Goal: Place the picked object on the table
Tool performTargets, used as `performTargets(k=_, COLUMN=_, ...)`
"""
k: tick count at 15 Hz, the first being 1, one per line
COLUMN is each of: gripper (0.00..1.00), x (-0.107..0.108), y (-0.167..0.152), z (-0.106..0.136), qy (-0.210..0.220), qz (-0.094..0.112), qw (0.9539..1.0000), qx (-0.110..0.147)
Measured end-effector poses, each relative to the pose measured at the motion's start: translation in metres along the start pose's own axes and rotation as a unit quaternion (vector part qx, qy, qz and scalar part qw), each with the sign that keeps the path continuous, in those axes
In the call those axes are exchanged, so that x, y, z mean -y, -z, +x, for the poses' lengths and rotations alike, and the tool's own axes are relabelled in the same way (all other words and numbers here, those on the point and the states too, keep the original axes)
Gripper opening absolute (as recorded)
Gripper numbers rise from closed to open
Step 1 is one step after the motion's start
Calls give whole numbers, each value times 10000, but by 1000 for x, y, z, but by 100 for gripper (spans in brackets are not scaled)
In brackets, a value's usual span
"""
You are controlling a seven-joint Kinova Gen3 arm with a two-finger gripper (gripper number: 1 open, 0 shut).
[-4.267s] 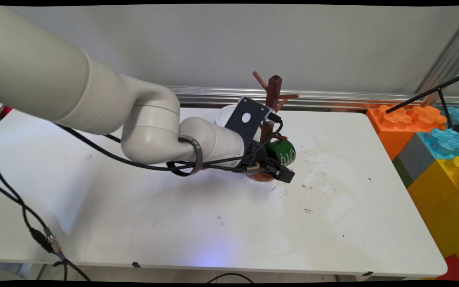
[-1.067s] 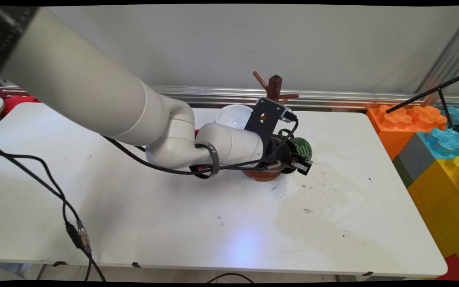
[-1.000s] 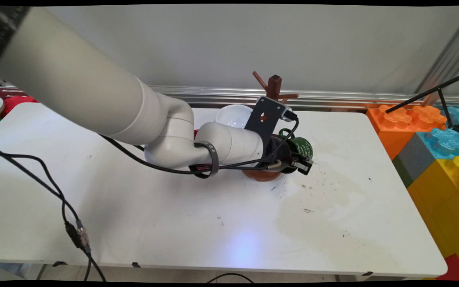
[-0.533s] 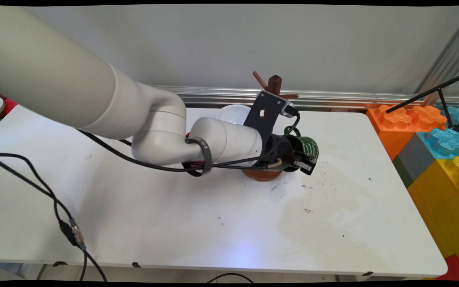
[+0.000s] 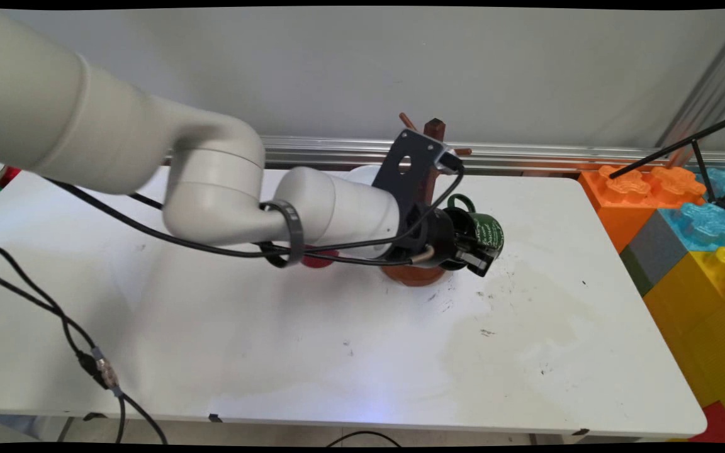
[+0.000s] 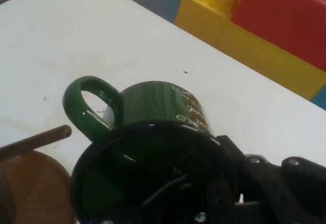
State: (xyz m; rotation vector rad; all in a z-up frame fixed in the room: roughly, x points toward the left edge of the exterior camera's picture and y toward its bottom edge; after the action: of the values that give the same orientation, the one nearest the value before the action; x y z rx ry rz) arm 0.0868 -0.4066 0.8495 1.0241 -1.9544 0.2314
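Observation:
My gripper [image 5: 472,255] is shut on the rim of a dark green mug [image 5: 487,231] with white lettering, held on its side well above the table. The mug hangs right beside the brown wooden mug tree [image 5: 433,133], whose round base [image 5: 414,275] stands under my wrist. In the hand view the green mug [image 6: 158,107] opens toward the camera, with one finger inside it and the other outside on the right. The mug's handle [image 6: 86,107] points to the upper left, close to the tip of a wooden peg [image 6: 35,141].
A white bowl [image 5: 355,172] sits behind my wrist and a red object [image 5: 318,259] peeks out under the forearm. Big coloured building blocks [image 5: 683,239] line the table's right edge. Black cables [image 5: 54,308] hang over the table's left part.
The mug has moved right and slightly up, away from the tree's post, and its handle now shows at the top. The forearm has swung further left.

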Motion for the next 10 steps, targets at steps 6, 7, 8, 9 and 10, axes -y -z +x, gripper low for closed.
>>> performTargets(k=6, gripper=0, x=9, y=41, z=11, qy=-409, qz=-105, qw=9989, qx=206)
performTargets(k=7, gripper=0, x=11, y=48, z=12, qy=-466, qz=-117, qw=9986, qx=213)
performTargets(k=8, gripper=0, x=12, y=53, z=12, qy=-524, qz=-133, qw=9983, qx=220)
performTargets(k=9, gripper=0, x=13, y=58, z=11, qy=-588, qz=-151, qw=9979, qx=231)
performTargets(k=10, gripper=0, x=14, y=63, z=9, qy=-659, qz=-171, qw=9974, qx=255)
